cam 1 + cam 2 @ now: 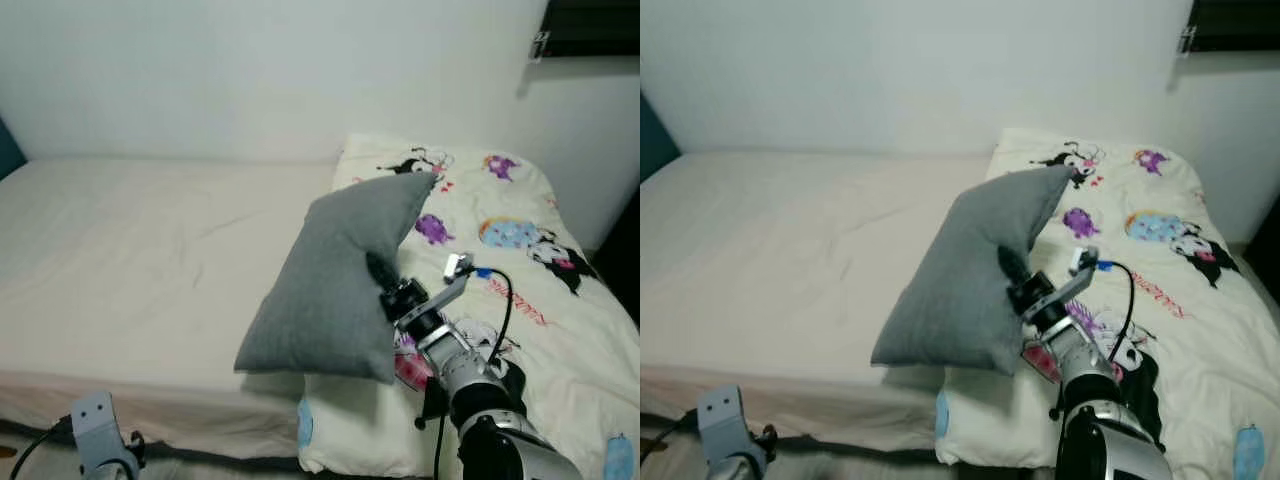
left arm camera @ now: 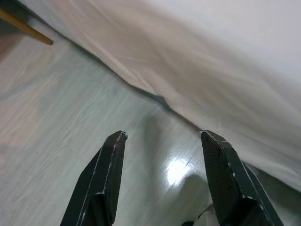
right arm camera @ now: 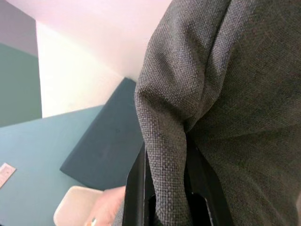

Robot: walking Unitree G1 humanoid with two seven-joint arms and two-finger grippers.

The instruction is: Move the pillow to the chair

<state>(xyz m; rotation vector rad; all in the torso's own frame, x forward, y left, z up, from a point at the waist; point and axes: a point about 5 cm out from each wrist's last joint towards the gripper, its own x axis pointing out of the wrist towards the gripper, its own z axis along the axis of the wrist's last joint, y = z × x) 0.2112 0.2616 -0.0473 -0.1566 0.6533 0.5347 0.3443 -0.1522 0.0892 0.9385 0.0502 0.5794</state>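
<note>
Item: grey pillow (image 1: 335, 285). Held in my right jaws (image 1: 378, 272), which pinched a fold of its edge; my finger (image 3: 136, 188) was half buried in the cloth, the tips hidden. The pillow stood tilted above the near edge of the bed (image 1: 130, 260), its top corner against the printed quilt (image 1: 520, 260) beyond my right jaws, its lower edge just over the quilt's folded front. Whether that edge touched the bed I could not tell.

Item: printed quilt. Cream with cartoon figures; partly covered by the pillow and by my right arm, cut off at the frame's side.

Item: my left jaws (image 2: 162, 181). Spread wide, holding nothing, low over the pale floor (image 2: 61, 132). Ahead of them, the hanging bed sheet (image 2: 197, 70), blurred. A thin wooden bar (image 2: 26, 27) beyond, cut off at the corner; what it belonged to was unclear.

Item: dark teal panel (image 3: 106, 141), past the pillow, cut off behind the cloth.
</note>
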